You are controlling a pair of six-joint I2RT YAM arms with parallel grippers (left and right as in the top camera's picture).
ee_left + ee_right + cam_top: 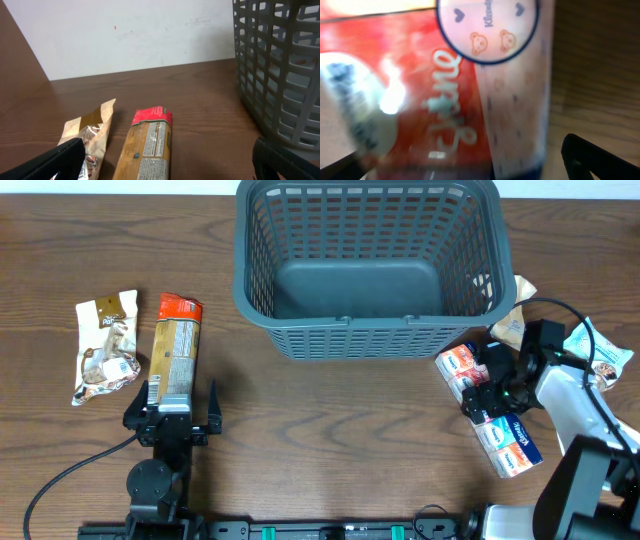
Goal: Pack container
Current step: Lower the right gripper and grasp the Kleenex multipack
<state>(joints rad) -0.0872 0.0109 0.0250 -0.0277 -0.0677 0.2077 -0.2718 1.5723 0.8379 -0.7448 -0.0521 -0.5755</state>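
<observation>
Near edge, left side: the left arm's fingers [213, 410] are spread wide apart with nothing in their grip, well above the dark wood-grain bench [330, 440]. The near end of a long gold foil packet with a red end [178, 345] lies below them. It lies flat, red end toward the far edge. Just beside it, toward the left edge, lies a crinkled brown-and-white snack packet [105, 345], not touching.

Near edge, right side: the right arm's fingers [600, 159] are down on a row of red, white and blue plastic-wrapped tissue packs [512, 448] that runs slantwise from the near right corner. The wrist view is blurred red wrapper with one black finger beside its edge. Clamped or merely straddling: cannot tell.

Further along the right edge lie a tan packet [515, 320] and a white-and-blue packet [600, 352], partly hidden by the arm.

Far edge, middle: the large dark grey plastic basket with slotted lattice sides [365, 335] stands upright, solid bottom in plain view. The tan packet touches its right corner.
</observation>
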